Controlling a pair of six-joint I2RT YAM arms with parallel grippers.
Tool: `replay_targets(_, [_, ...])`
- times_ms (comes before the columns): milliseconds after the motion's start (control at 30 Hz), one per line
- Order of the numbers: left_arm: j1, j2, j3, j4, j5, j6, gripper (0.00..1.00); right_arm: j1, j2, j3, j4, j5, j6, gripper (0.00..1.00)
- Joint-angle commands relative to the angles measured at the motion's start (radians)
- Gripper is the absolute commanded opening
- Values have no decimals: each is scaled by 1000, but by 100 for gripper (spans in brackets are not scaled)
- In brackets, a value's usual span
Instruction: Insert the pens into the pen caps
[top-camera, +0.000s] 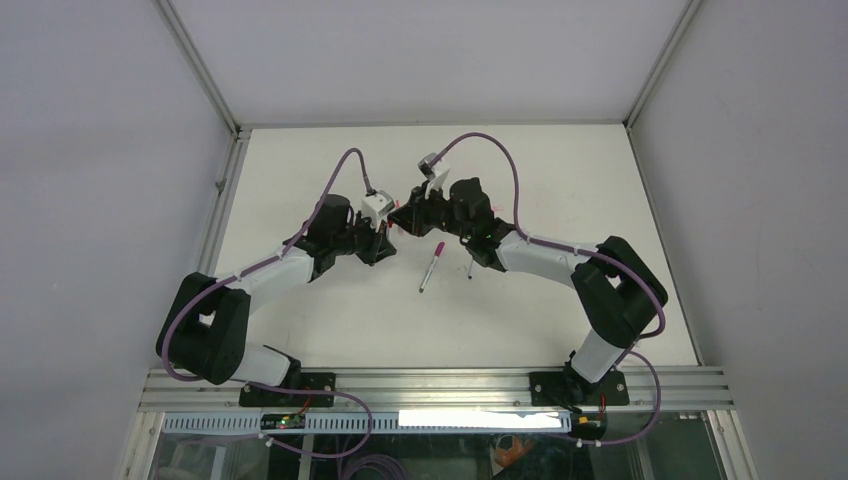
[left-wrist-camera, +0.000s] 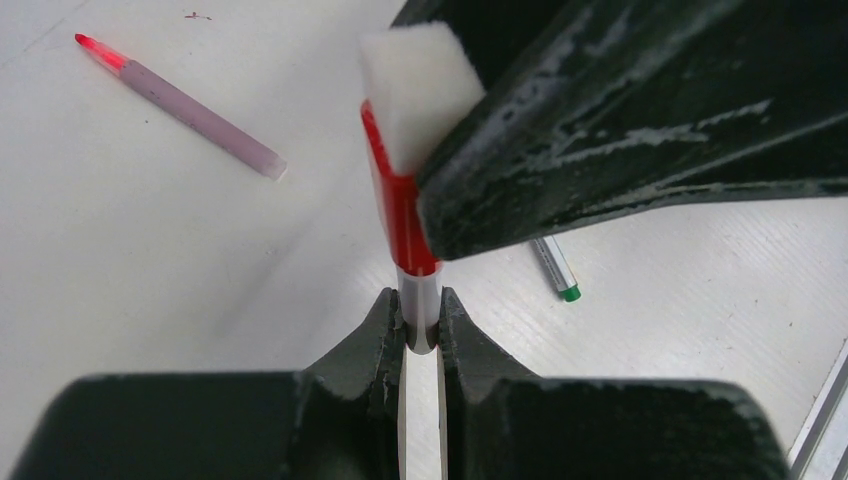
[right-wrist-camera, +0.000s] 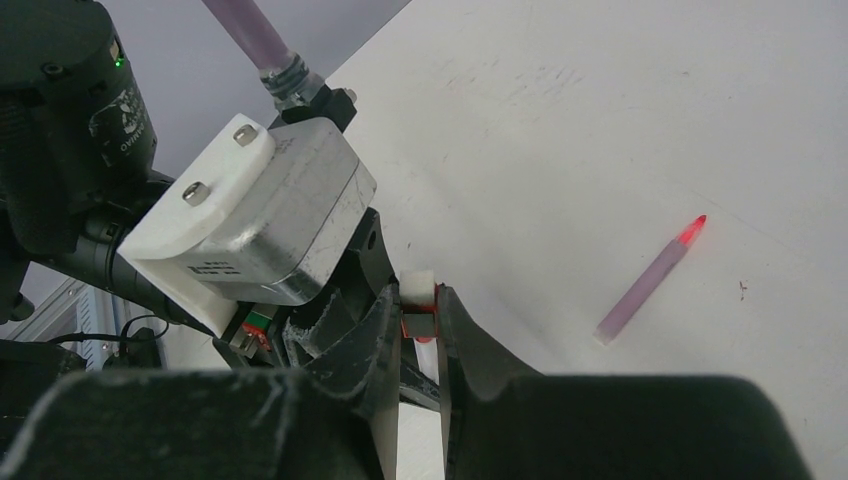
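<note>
Left claw (left-wrist-camera: 421, 320) is clenched on a white pen (left-wrist-camera: 419, 292), aiming it at the right claw (right-wrist-camera: 420, 308). That one pinches a red cap (left-wrist-camera: 398, 215) against a foam pad (left-wrist-camera: 420, 90). Both are held off the bench (top-camera: 560, 320), just past its middle, so pen and cap line up end to end. Cap looks partly seated. Pink pen (left-wrist-camera: 190, 105) lies loose on the bench nearby.

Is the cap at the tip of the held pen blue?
No, the cap on the pen between the left fingers is red.
</note>
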Motion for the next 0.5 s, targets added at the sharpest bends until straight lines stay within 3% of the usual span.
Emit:
replay_targets(0, [-8,-65,83,329,58,49,0,79,59,-48,-275,-188,1,0])
replay_targets(467, [-7,-92,69,344,43,41,0,79,59,-75,-311,-167,-20,0])
